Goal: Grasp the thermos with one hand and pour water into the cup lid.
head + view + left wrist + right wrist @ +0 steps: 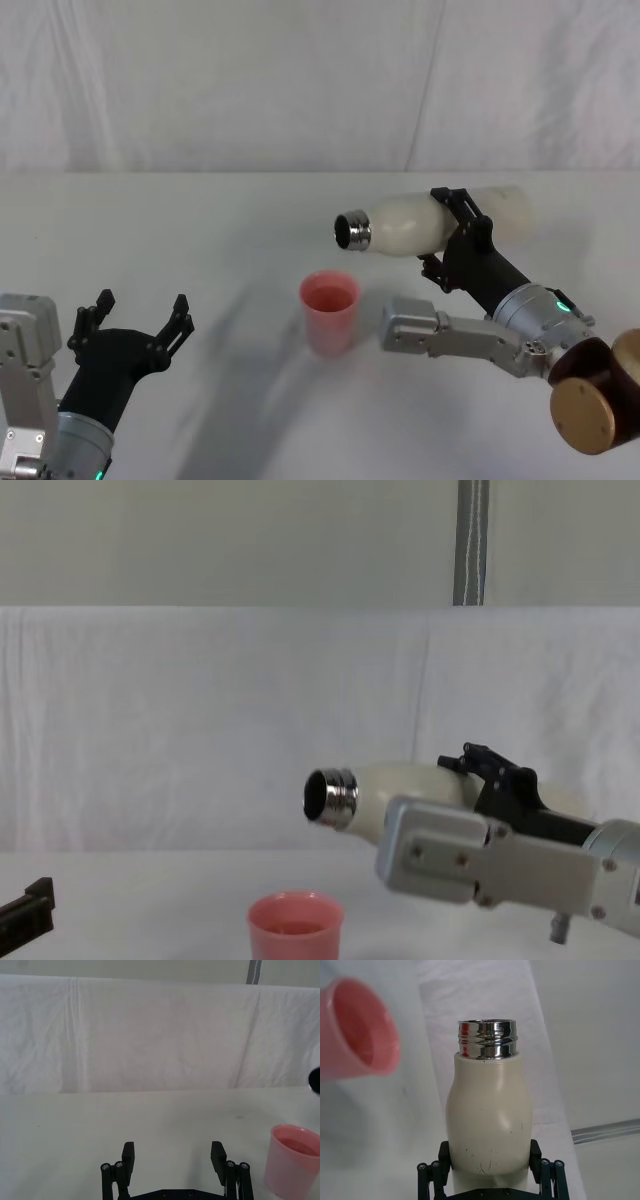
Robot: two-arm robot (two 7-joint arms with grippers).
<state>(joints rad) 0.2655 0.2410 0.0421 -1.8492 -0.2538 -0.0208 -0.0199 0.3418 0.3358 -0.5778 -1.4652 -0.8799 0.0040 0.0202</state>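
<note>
**Thermos held on its side above the pink cup lid**

Your right gripper [447, 232] is nearest to you on the right, its fingers [535, 1157] clamped on either side of the thermos [430, 222] around the middle of its cream body. You have the thermos lifted off the table [200, 220], lying almost level, with its silver neck pointing left and tipped slightly down. The open mouth sits above and a little to the right of the cup lid, well clear of its rim. That pink cup lid stands upright on the table near the middle, just left of your right forearm, and you can see something pinkish pooled at its bottom. Over on the near left, your left gripper [138, 317] hangs just above the table with its fingers spread wide and nothing between them, well apart from the cup lid.
</note>
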